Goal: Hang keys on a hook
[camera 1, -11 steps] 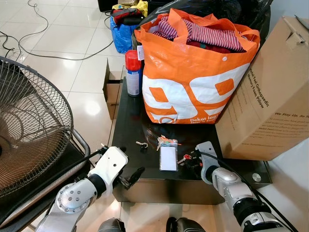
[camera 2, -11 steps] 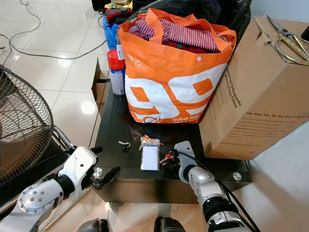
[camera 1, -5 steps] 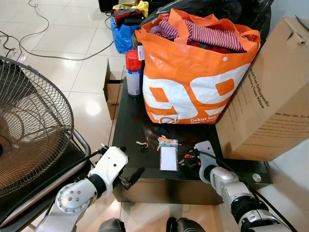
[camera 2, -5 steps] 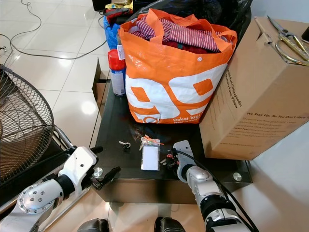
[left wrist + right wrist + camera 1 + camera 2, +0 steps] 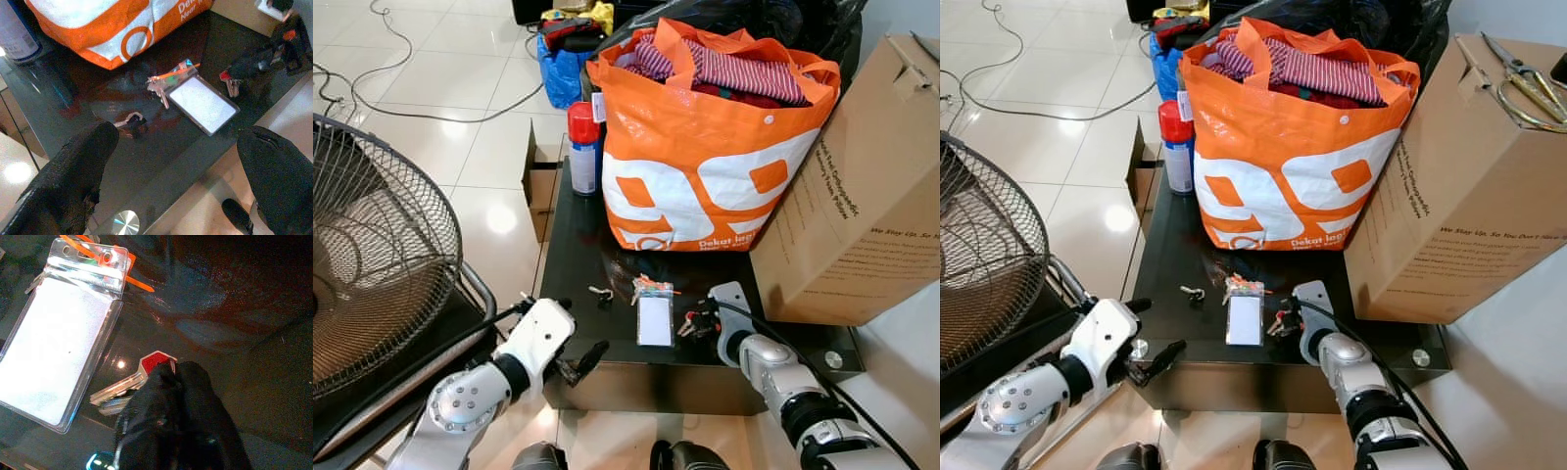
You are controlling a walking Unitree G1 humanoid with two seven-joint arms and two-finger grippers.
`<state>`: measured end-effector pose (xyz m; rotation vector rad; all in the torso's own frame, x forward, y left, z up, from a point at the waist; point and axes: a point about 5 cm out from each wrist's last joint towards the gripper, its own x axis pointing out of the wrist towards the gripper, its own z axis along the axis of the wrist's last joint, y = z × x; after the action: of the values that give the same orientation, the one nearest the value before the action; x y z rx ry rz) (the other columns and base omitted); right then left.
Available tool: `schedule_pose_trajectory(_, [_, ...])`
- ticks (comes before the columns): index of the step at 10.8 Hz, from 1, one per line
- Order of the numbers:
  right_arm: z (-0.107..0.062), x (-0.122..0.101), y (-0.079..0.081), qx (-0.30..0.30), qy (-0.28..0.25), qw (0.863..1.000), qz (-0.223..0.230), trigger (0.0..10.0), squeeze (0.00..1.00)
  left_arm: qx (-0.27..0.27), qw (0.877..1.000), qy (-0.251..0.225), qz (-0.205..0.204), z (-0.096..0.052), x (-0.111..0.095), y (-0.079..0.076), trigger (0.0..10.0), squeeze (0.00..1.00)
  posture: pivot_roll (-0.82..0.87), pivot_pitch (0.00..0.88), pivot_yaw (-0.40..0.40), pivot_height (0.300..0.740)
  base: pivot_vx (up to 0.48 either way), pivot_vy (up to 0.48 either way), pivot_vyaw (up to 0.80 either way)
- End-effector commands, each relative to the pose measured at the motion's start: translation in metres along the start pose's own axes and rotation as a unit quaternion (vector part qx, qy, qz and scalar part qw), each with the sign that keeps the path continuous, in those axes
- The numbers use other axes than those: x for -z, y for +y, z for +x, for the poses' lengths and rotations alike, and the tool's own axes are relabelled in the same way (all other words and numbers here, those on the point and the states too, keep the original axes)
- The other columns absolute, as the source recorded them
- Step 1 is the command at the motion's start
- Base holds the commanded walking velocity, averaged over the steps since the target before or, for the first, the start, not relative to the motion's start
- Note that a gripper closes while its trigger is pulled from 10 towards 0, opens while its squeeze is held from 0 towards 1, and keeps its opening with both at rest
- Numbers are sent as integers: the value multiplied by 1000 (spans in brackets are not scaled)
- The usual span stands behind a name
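Observation:
A small bunch of keys [image 5: 122, 392] with a red head lies on the black glass table [image 5: 582, 245], near its front edge. My right gripper [image 5: 171, 374] is shut on the red head, its fingertips pressed together. From the head, this gripper [image 5: 702, 317] sits just right of a white card holder [image 5: 655, 321] that has an orange tie and more keys at its top. My left gripper [image 5: 581, 360] hangs open above the table's front left corner, holding nothing. A small metal piece [image 5: 129, 118] lies left of the card holder.
A full orange bag [image 5: 705, 157] and a red-capped spray can [image 5: 582, 147] stand at the back of the table. A big cardboard box [image 5: 862, 196] with scissors [image 5: 1518, 83] on top stands to the right. A fan [image 5: 372, 255] is close on my left.
The right gripper has crept a little farther in over the table with the red-headed keys. The left arm has hardly moved.

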<state>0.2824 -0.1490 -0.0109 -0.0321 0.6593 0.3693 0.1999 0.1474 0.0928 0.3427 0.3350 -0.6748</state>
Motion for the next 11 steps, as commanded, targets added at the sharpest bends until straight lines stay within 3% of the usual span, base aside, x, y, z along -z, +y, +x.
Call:
schedule_pose_trajectory(1, [-2,14,-1,3,24,1000,13,0,0,9,1000,6,-2,-1,5,-3,10000,949,39,152,-61,740,0,0,0])
schedule_pose_trajectory(4, [-3,16,-1,1,22,1000,17,0,0,11,1000,9,-2,0,8,-3,10000,953,40,152,-60,740,0,0,0])
schedule_pose_trajectory(6, [-7,14,-7,-1,2,999,38,0,0,-3,1000,-8,5,6,-4,-2,10000,949,38,140,-60,740,0,0,0])
schedule_pose_trajectory(10, [-25,-1,-20,-29,-78,991,100,0,0,-17,999,-42,2,8,-21,4,10000,933,28,65,-54,740,0,0,0])
schedule_pose_trajectory(11, [-38,-20,-24,-53,-136,979,142,0,0,-22,998,-59,6,9,-27,7,10000,933,14,23,-48,740,0,0,0])
